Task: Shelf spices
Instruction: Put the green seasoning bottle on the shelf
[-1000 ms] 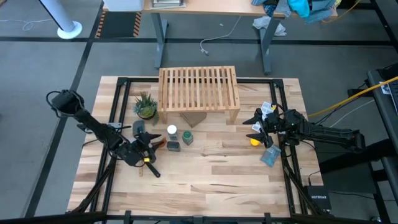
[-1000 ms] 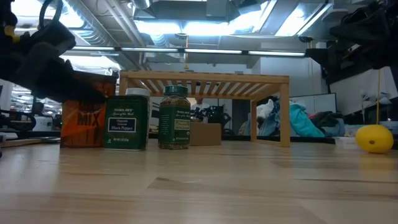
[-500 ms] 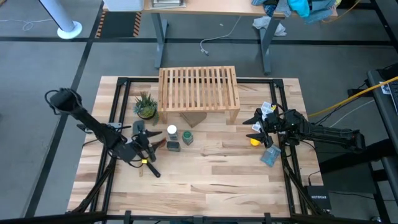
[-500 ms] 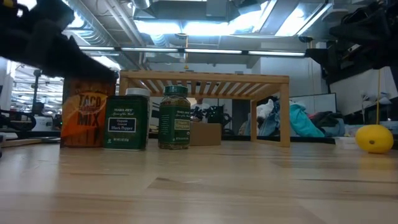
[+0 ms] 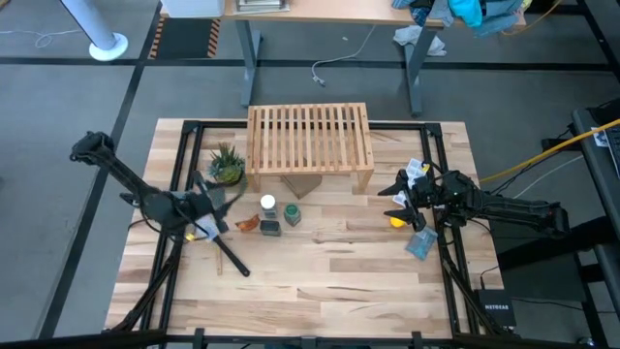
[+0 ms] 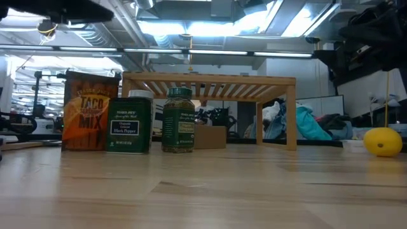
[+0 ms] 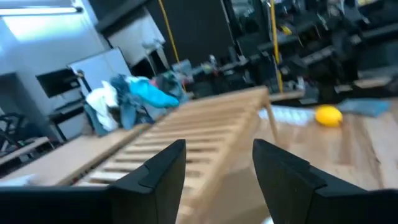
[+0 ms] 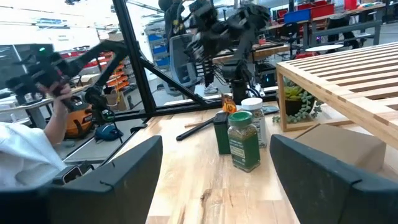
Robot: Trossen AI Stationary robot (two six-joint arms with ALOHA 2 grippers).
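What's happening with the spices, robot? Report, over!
Left gripper open, empty, raised beside the spices. Right gripper open, waiting by the lemon. Taco mix, pepper tin, green jar on the table; shelf top bare.

Bright overhead ceiling lights, soft shadows; the left wrist view is motion-blurred.

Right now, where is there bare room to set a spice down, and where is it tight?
The slatted top of the shelf is bare. So is the near half of the table, in front of the spices. It is crowded by the plant, where the jars cluster near the open left claw. The right claw, open, hovers beside the lemon.
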